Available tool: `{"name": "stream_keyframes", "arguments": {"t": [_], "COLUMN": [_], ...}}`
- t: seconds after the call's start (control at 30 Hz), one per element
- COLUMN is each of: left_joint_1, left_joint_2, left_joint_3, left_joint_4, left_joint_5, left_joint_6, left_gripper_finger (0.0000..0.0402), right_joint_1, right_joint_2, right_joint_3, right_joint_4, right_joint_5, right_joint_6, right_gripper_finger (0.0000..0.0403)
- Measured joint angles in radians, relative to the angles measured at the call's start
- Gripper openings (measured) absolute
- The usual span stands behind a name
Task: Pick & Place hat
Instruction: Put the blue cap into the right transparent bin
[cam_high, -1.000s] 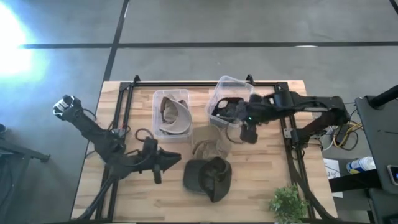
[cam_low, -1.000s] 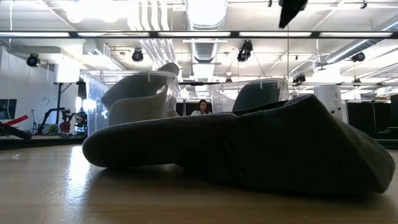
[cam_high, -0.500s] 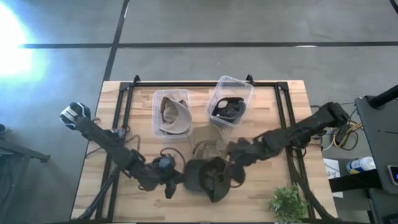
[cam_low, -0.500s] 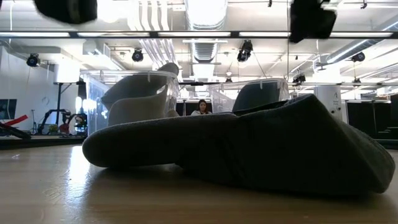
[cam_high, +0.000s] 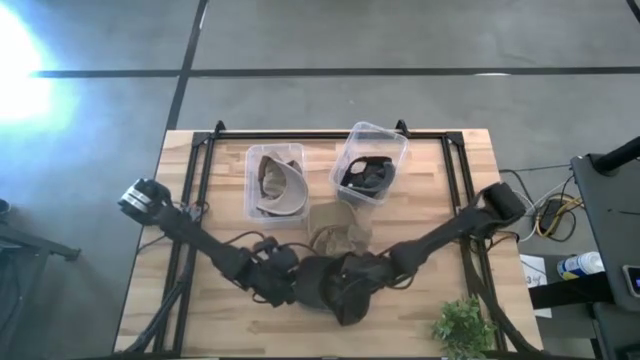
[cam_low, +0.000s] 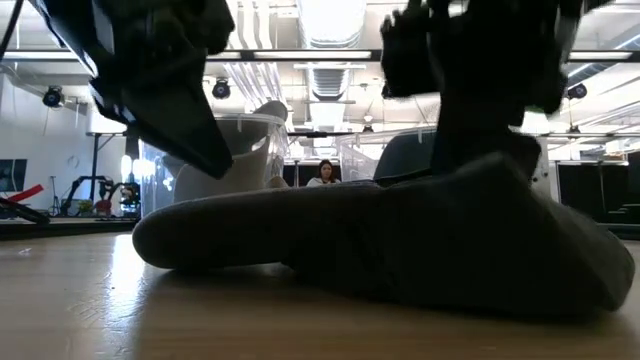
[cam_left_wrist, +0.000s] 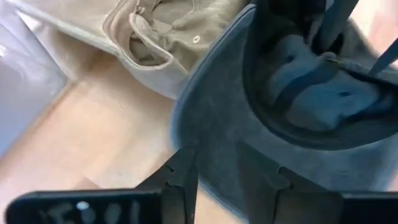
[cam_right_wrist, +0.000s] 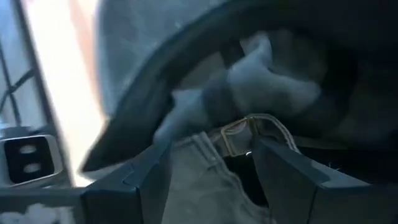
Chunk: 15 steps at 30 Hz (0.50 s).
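A dark grey hat (cam_high: 335, 285) lies on the table near its near edge, opening up, with its brim (cam_left_wrist: 211, 124) toward the left. My left gripper (cam_high: 288, 287) is open at the brim's left edge, one finger on each side of it (cam_left_wrist: 227, 180). My right gripper (cam_high: 362, 272) is open over the hat's right side, above the inside of the crown (cam_right_wrist: 211, 168). In the low view both grippers hang low over the hat (cam_low: 400, 240). A tan hat (cam_high: 338, 235) lies just beyond it. My left gripper has the brim's edge (cam_left_wrist: 217, 165) between its open fingers, coming in low from the table's left; whether they touch it I cannot tell. My right gripper comes down slanting from the right onto the crown's rim (cam_low: 470, 165); whether it touches I cannot tell.
Two clear bins stand farther back: the left one (cam_high: 275, 180) holds a beige hat, the right one (cam_high: 368, 170) a dark hat. A small green plant (cam_high: 462, 325) stands at the near right corner. A black frame (cam_high: 330, 132) runs along the far side.
Both arms have swung in and come down to the dark grey hat. The left gripper came down almost straight to the brim. The right gripper left the right bin and travelled toward the near edge to the hat's right side. The hat has stayed put.
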Motion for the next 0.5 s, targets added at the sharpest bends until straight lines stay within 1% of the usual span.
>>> {"name": "stream_keyframes", "arguments": {"t": [0.13, 0.2, 0.3, 0.37, 0.43, 0.5], "left_joint_1": [0.016, 0.018, 0.022, 0.028, 0.033, 0.041], "left_joint_2": [0.022, 0.029, 0.038, 0.041, 0.041, 0.041], "left_joint_3": [0.000, 0.000, 0.000, 0.000, 0.000, 0.000], "left_joint_4": [-0.007, -0.006, -0.007, -0.002, 0.011, 0.033], "left_joint_5": [-0.009, -0.032, -0.050, -0.046, -0.021, 0.069], "left_joint_6": [0.109, 0.185, 0.299, 0.332, 0.335, 0.341], "left_gripper_finger": [0.0122, 0.0130, 0.0138, 0.0140, 0.0140, 0.0140], "right_joint_1": [0.016, 0.028, 0.050, 0.061, 0.064, 0.064], "right_joint_2": [0.063, 0.081, 0.100, 0.110, 0.117, 0.119], "right_joint_3": [0.013, 0.026, 0.042, 0.047, 0.048, 0.047], "right_joint_4": [0.015, 0.021, 0.024, 0.025, 0.028, 0.027], "right_joint_5": [0.001, 0.001, 0.001, 0.003, 0.011, 0.028], "right_joint_6": [0.002, -0.006, -0.025, -0.022, -0.011, 0.004], "right_gripper_finger": [0.0215, 0.0215, 0.0215, 0.0215, 0.0215, 0.0215]}}
